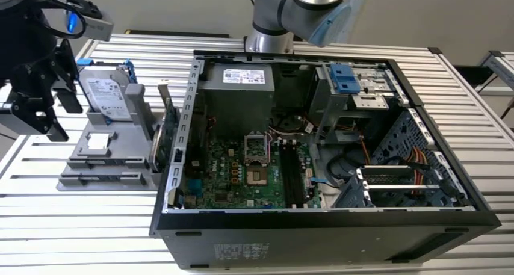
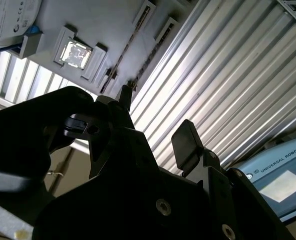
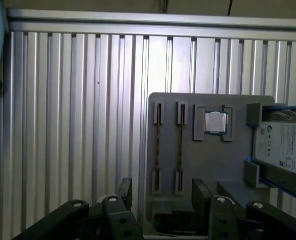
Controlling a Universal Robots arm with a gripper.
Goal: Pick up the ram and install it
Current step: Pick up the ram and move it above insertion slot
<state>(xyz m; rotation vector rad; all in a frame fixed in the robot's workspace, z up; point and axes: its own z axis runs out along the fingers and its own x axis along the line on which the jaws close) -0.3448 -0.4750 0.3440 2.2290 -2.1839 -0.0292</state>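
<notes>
My gripper (image 1: 62,115) hangs open at the exterior view's left, above the slatted table beside the grey holder (image 1: 120,169). In both wrist views its fingers stand apart with nothing between them (image 3: 163,190) (image 2: 155,120). Below the fingers, the holder's two narrow slots each show a thin dark strip seen edge-on (image 3: 158,150) (image 3: 179,150). These look like the ram, but I cannot tell for sure. The gripper touches nothing.
On the holder stand a silver hard drive with blue brackets (image 1: 108,94), a processor chip (image 3: 215,121) and a green expansion card (image 1: 166,133). The open computer case (image 1: 321,224) lies to the exterior view's right, with its motherboard (image 1: 241,173) and long black memory slots (image 1: 291,173) exposed.
</notes>
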